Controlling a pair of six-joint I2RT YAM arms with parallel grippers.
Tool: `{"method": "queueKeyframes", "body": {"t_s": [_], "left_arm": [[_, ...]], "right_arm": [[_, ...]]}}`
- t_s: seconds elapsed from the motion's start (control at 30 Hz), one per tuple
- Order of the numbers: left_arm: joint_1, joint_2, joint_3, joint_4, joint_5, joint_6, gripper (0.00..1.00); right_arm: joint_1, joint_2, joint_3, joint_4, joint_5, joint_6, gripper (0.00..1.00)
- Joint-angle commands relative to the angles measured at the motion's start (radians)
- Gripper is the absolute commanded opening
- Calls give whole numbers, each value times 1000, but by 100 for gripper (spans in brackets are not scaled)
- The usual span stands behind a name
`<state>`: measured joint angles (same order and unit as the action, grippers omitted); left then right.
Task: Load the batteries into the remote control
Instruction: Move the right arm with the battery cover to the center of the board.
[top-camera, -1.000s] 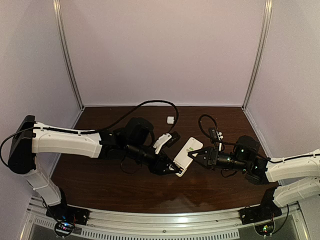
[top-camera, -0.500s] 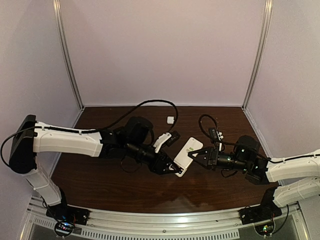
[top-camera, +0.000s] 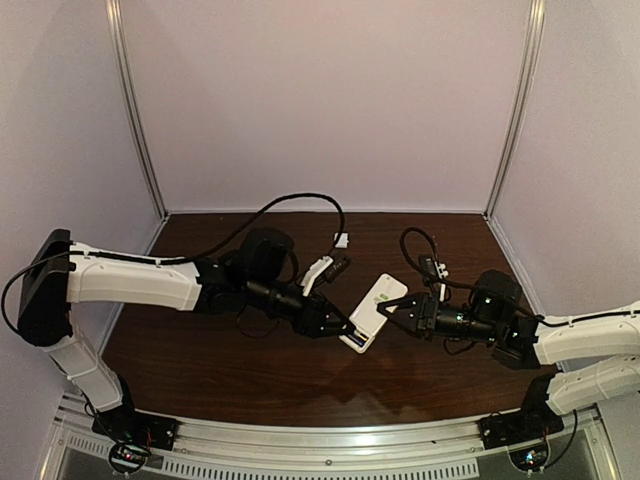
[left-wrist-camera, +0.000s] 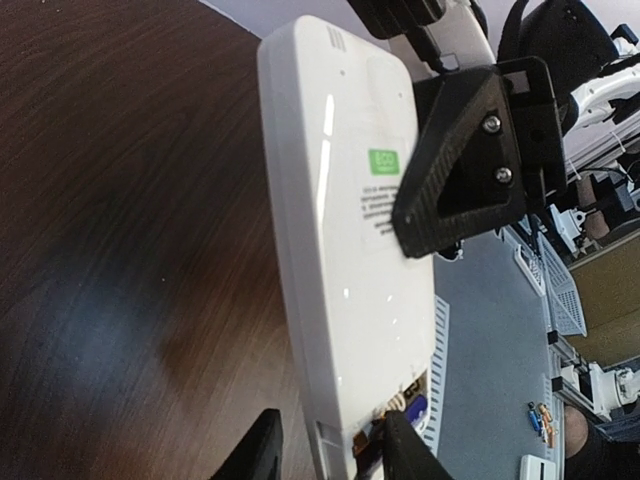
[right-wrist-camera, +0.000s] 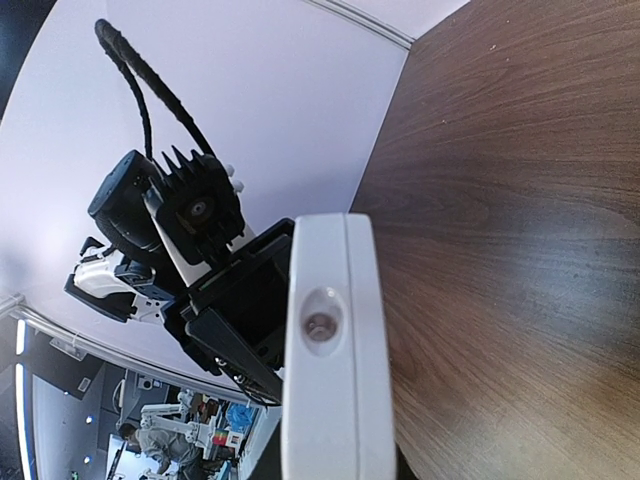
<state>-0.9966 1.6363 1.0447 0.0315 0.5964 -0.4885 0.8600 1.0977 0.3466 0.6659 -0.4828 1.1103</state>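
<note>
Holding remote control high over table, right gripper pinches it on its half farther from left gripper. Remote's long axis runs straight ahead from left gripper, open compartment end nearest. Blue battery shows there beside one fingertip. Left fingers parted; cannot tell whether gripping. Left arm nearer compartment.

The slim white remote sits diagonally mid-scene, plain back with a green sticker facing up. The compartment at its near-left end is open, and a blue battery shows inside, blurred.
</note>
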Motion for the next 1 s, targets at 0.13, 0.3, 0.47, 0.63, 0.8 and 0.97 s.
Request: {"method": "queueKeyframes", "body": {"t_s": [0.13, 0.3, 0.47, 0.63, 0.8, 0.97], "left_arm": [[14, -1, 19, -60, -90, 52, 51], [102, -26, 86, -119, -164, 121, 80], [232, 47, 236, -189, -228, 183, 97], [313, 236, 502, -314, -277, 215, 97], [319, 419, 763, -416, -456, 250, 97], [320, 652, 1032, -517, -556, 271, 95]], "right_arm": [[3, -50, 29, 21, -6, -1, 0], [-108, -131, 19, -135, -7, -28, 0], [-254, -227, 26, -313, -47, -80, 0], [-344, -256, 43, -395, -87, -122, 0], [-383, -246, 37, -388, -122, -125, 0], [-404, -241, 37, -378, -148, -129, 0]]}}
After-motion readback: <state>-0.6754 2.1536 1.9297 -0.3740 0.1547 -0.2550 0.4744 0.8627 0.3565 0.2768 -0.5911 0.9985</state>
